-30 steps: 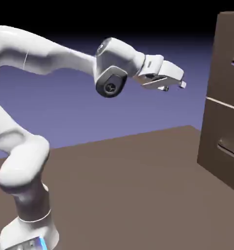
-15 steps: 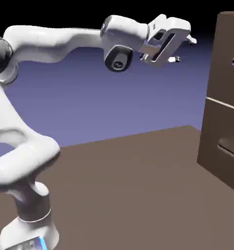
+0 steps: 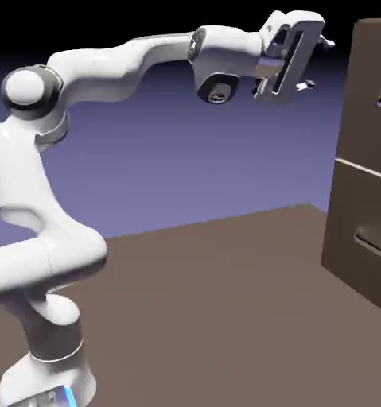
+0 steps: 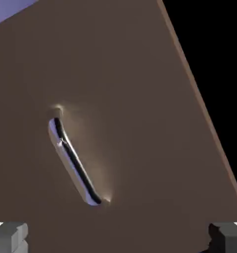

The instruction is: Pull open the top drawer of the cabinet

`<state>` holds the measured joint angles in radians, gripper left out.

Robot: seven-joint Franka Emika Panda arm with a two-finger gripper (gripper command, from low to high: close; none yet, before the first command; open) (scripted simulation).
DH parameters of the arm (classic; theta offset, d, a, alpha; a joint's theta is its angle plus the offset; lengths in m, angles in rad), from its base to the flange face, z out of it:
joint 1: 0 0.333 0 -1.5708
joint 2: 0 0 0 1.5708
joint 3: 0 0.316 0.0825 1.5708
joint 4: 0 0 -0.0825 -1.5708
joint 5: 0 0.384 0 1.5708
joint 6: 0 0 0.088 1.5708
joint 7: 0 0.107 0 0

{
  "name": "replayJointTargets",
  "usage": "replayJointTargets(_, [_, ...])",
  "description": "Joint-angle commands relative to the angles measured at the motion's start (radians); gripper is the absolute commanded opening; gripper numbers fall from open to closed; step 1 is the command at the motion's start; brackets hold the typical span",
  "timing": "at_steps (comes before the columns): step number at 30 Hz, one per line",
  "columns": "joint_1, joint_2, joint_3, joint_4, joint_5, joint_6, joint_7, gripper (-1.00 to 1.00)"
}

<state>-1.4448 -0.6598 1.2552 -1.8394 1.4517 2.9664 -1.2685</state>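
Overall, any marking on the arm (image 3: 74,262) is too small to read. The brown counter (image 3: 217,310) meets a blue-violet backdrop (image 3: 185,167); the pincer (image 3: 319,63) is spread wide, apart from the top drawer (image 3: 367,131), at the exterior view's right.

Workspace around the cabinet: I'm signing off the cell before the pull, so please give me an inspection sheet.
surface: brown tabletop, plain, bare where it shows
top drawer: closed, front flush above the pale seam
top drawer's handle: silver bar, nothing on it; lies aslant in the hand view
lower drawer: closed, curved silver handle
clutter: nothing seen
gripper: open, fingertips wide apart and empty, short of the cabinet
cables: nothing seen
surroundings: plain blue-violet backdrop, black toward the top
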Motion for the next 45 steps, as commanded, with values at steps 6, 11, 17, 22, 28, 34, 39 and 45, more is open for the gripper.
replayJointTargets(6, [-0.189, -0.012, 0.163, 0.126, 0.189, -0.009, -0.261, 0.00])
replayJointTargets(11, [-0.347, -0.021, 0.299, 0.231, 0.346, -0.017, -0.478, 0.00])
replayJointTargets(17, [-0.536, -0.033, 0.462, 0.357, 0.534, -0.026, -0.739, 0.00])
replayJointTargets(22, [-0.694, -0.043, 0.598, 0.462, 0.691, -0.034, -0.957, 0.00])
replayJointTargets(28, [-0.883, -0.054, 0.761, 0.588, 0.880, -0.043, -1.218, 0.00])
replayJointTargets(34, [-0.972, -0.152, 0.769, 0.721, 0.795, -0.041, -1.054, 0.00])
replayJointTargets(39, [-1.075, -0.273, 0.771, 0.881, 0.680, -0.037, -0.836, 0.00])
replayJointTargets(45, [-1.007, -0.218, 0.751, 0.781, 0.759, -0.050, -0.952, -1.00])
